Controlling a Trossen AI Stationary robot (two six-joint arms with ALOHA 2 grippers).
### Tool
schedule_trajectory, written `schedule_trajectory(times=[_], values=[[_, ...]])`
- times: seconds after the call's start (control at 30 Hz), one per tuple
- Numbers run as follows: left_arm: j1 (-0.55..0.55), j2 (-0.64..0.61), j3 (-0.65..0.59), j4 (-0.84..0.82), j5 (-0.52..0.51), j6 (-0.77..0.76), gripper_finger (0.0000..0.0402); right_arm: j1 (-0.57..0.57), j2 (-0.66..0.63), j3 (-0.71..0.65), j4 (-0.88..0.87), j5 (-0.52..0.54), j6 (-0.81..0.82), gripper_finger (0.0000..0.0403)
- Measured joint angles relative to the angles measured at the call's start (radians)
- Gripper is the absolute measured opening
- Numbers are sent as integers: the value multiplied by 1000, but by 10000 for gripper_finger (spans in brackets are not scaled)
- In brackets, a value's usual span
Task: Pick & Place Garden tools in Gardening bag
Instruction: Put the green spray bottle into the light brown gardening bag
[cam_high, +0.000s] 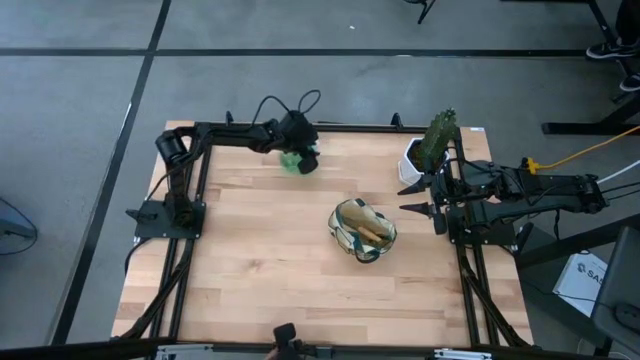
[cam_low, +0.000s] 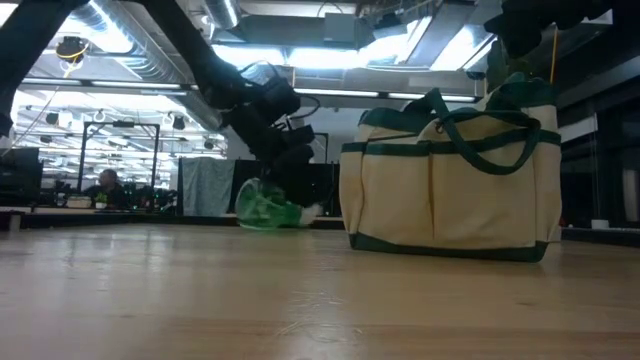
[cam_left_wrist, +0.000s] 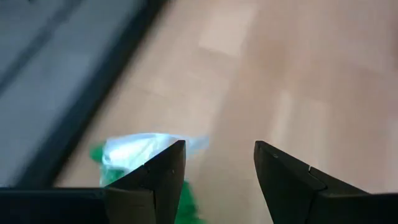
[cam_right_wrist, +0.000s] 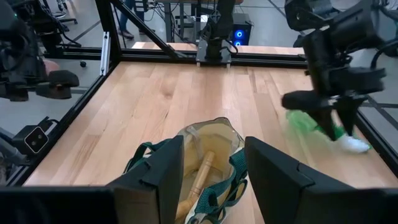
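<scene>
High view: left gripper (cam_high: 305, 160) spread over translucent green spray bottle (cam_high: 292, 159); right gripper (cam_high: 414, 198) spread.

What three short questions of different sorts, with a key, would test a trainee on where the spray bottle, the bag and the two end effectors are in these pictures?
1. True or false: the green spray bottle already lies inside the gardening bag.
2. Multiple choice: which end effector is over the spray bottle? A) left end effector B) right end effector C) neither
3. Fill in: the wooden handle seen in the right wrist view is inside the ____.

Key
1. False; it lies on the table near the far edge, apart from the bag.
2. A; its fingers are open. The right one waits, open, beside the bag.
3. Gardening bag.
</scene>
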Motion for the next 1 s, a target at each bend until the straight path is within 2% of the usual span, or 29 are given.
schedule_trajectory(times=[0.2,0.33,0.53,0.67,0.8,1.0], values=[[-3,-49,1,-221,83,33,187,0,0,0,0,0,0,172],[-20,-104,1,-389,86,62,185,0,0,0,0,0,0,172],[-78,-243,1,-523,65,110,159,0,0,0,0,0,0,172],[-128,-338,1,-615,-50,177,141,0,0,0,0,0,0,172],[-151,-379,1,-632,-173,214,130,0,0,0,0,0,0,172],[-150,-332,1,-628,-198,233,131,0,0,0,0,0,0,172]])
